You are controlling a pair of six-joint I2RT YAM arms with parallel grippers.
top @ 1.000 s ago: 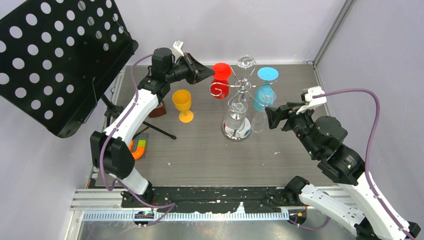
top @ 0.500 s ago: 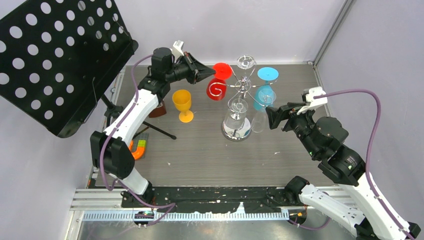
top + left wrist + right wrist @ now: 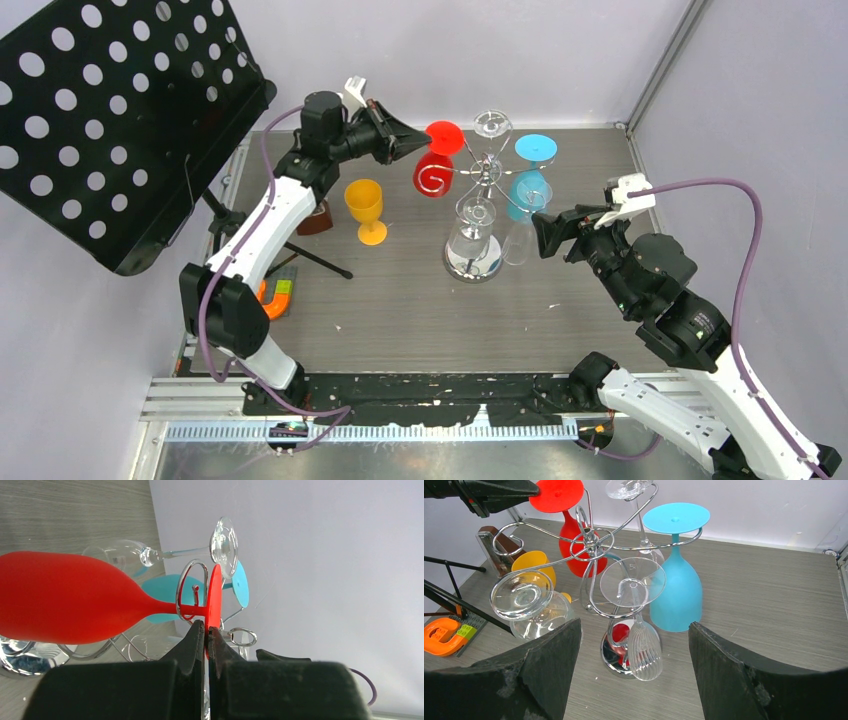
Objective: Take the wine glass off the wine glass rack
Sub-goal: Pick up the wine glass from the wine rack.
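The chrome wine glass rack (image 3: 487, 172) stands mid-table on its round mirrored base (image 3: 615, 655). A red wine glass (image 3: 434, 170) hangs upside down from the rack's left scroll arm, its stem still inside the wire loop (image 3: 192, 592). My left gripper (image 3: 206, 628) is shut on the rim of the red glass's foot (image 3: 215, 592), reaching in from the left (image 3: 424, 143). My right gripper (image 3: 634, 626) stands open, level with the rack on its right side (image 3: 541, 226), with nothing held.
A blue glass (image 3: 528, 186) and three clear glasses (image 3: 472, 236) also hang on the rack. A yellow goblet (image 3: 366, 206) stands on the table to the left. A black perforated stand (image 3: 110, 110), a brown block (image 3: 318, 218) and an orange toy (image 3: 272, 296) are at far left.
My left jaws have closed onto the red glass's foot, and the red bowl has swung slightly left. The right arm has not moved.
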